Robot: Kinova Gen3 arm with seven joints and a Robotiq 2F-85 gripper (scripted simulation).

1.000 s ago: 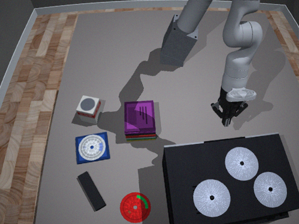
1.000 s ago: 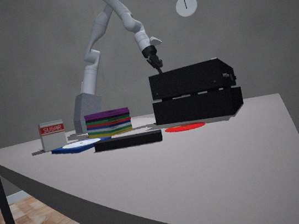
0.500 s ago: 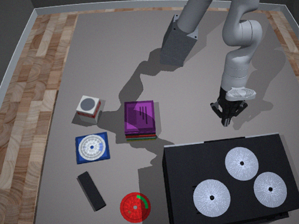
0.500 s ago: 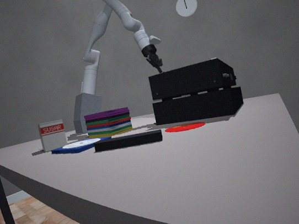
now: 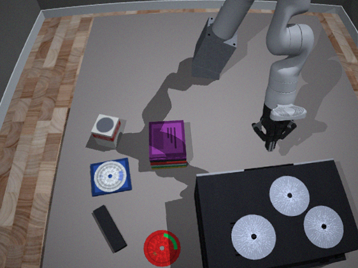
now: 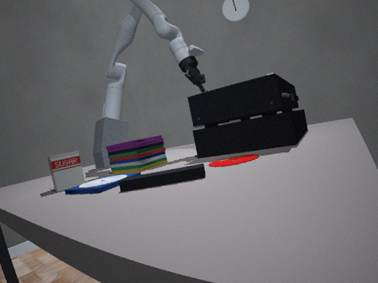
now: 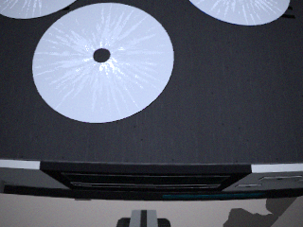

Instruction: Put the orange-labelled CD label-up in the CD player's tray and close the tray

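Observation:
The black player (image 5: 219,201) (image 6: 234,104) (image 7: 227,118) stands on another black unit, its front facing the arm. A dark recessed slot (image 7: 147,180) with thin pale lines shows in its front in the wrist view; no tray is seen sticking out. No orange label shows in any view, and the inside of the player is hidden. My gripper (image 5: 271,148) (image 6: 203,89) (image 7: 144,218) is shut, with nothing seen between its fingertips. It hangs in front of the player's front edge, near the height of its top, apart from it.
Three silver discs (image 5: 289,195) (image 7: 101,90) lie on the player. A red disc (image 5: 158,256) (image 6: 233,160), a black bar (image 5: 109,229), a blue case (image 5: 95,191) bearing a silver disc, a sugar box (image 6: 67,173) and stacked cases (image 5: 166,140) lie left of it in the top view.

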